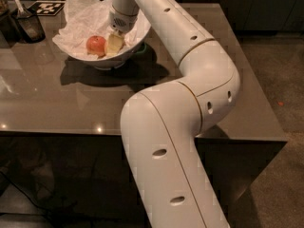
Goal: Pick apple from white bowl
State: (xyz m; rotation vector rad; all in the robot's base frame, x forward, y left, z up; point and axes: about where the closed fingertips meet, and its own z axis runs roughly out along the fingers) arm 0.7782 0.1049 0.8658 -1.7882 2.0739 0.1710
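Observation:
The red apple [96,45] lies inside the wide white bowl [80,18] at the back left of the table. My gripper [114,42] reaches down into the bowl from the white arm and sits just to the right of the apple, close beside it. The gripper's pale tip rests low in the bowl. I cannot tell whether it touches the apple.
The bowl stands on a glossy grey-brown table [57,103]. A dark container with utensils [26,23] and a black-and-white marker tag [45,7] are at the back left. Something green [142,46] peeks out behind the bowl. My large white arm [190,80] crosses the table's right side.

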